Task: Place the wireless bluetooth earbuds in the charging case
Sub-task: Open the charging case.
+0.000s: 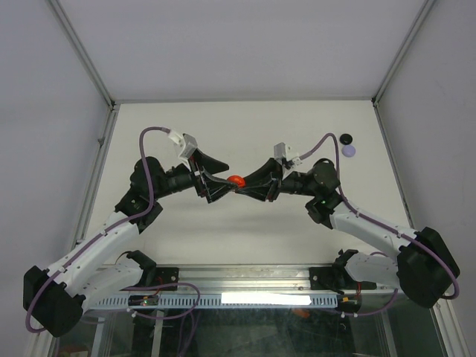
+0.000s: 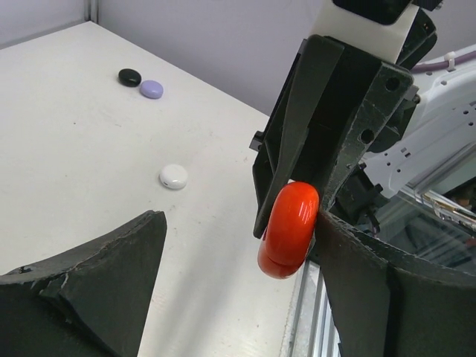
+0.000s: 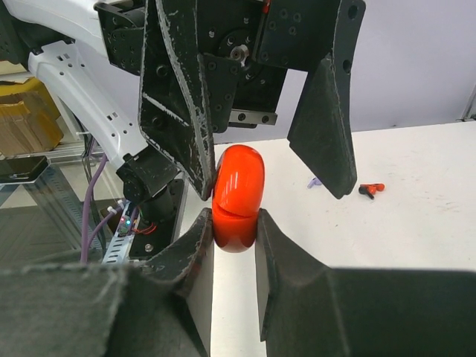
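Note:
A glossy red round charging case (image 1: 236, 181) with a seam round its middle hangs above the table between both grippers. My right gripper (image 3: 235, 236) is shut on its lower half (image 3: 237, 195). My left gripper (image 2: 238, 290) is open around it; the case (image 2: 290, 227) rests against one left finger (image 2: 372, 282), the other finger stands far off. Black (image 2: 129, 76), lavender (image 2: 152, 89) and white (image 2: 173, 176) round cases lie shut on the table. Tiny earbuds, red, black and lavender, lie on the table in the right wrist view.
The black case (image 1: 346, 138) and the lavender case (image 1: 349, 151) lie at the far right of the white table (image 1: 245, 134). Grey walls close off the far and side edges. A metal rail (image 1: 245, 282) runs along the near edge by the arm bases.

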### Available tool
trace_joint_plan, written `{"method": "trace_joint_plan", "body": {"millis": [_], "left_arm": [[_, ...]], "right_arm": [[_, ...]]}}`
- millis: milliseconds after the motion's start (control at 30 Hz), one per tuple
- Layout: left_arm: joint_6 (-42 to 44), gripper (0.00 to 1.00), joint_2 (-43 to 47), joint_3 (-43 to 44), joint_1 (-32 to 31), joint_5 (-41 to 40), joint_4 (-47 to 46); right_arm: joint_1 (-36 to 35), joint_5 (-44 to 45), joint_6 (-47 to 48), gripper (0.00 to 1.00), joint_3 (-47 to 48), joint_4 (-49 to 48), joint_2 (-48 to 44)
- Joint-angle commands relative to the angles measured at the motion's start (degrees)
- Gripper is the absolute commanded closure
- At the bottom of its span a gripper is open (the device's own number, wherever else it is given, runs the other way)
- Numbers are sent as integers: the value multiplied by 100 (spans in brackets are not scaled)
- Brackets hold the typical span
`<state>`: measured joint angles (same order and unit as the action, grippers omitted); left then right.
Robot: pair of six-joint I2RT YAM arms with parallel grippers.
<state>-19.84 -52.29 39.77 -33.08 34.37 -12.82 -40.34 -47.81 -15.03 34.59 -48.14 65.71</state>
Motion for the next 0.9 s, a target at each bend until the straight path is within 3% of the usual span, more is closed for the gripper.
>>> {"method": "trace_joint_plan", "body": {"millis": [0,433,600,700,867], "left_arm": [[-138,18,7,285,-34,-454,-45],[-230,14,104,312,-40,-803,94],[-244,7,194,328,-36,-926,178],[-224,1,236,403,-38,-1270,452],[-141,1,180,604,-32,-2508,1170]], "right_arm": [[-36,-259,179,100,21,-270,-224],[-36,-219,313,100,-62,-139,-295],[-15,250,697,100,-139,304,-304],[39,720,1050,100,-277,595,-343],[127,1390,1444,100,-614,727,-471]]}}
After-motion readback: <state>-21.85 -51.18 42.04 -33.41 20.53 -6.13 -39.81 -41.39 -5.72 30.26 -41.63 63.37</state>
